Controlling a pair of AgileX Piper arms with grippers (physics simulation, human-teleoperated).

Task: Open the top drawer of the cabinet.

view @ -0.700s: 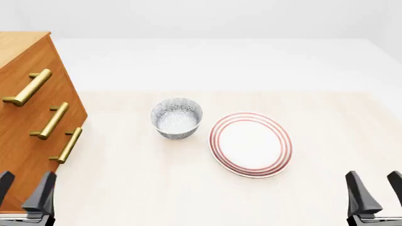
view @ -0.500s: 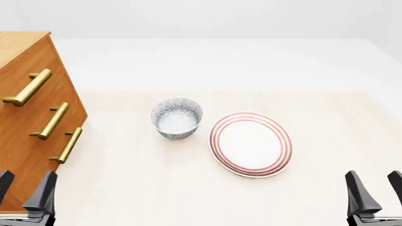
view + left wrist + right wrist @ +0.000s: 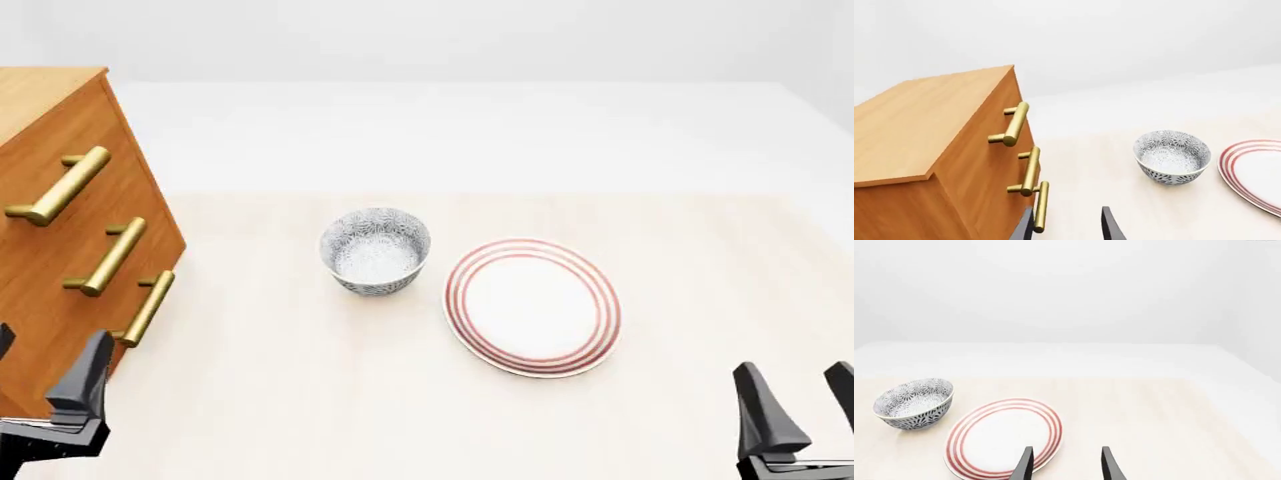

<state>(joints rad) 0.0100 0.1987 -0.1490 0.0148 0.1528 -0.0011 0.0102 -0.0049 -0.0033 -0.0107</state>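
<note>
In the left wrist view, the cabinet (image 3: 934, 165) is standing close ahead with its three drawers shut flush; the top drawer (image 3: 997, 107) is sitting uppermost, its brass handle (image 3: 1013, 125) sticking out above the two lower handles. The left claw (image 3: 1066, 225) is showing two dark fingers spread apart with nothing between them, one finger just beside the lowest handle. A patterned bowl (image 3: 1171, 157) is resting on the pale worktop (image 3: 1094, 170), with a red-ringed plate (image 3: 1254, 172) beside it. In the front view, the cabinet (image 3: 54, 250) is occupying the left edge, the top drawer (image 3: 60, 170) closed. The left claw (image 3: 40, 380) is hovering low, near the cabinet's bottom corner, fingers apart. The bowl (image 3: 375, 250) and plate (image 3: 534, 306) are lying mid-worktop, close together. The right claw (image 3: 801, 405) is hanging at the lower right, open and empty. In the right wrist view, the right claw (image 3: 1066, 465) is holding its fingers apart over the plate's (image 3: 1004, 437) near rim, the bowl (image 3: 914, 402) sitting further off.
</note>
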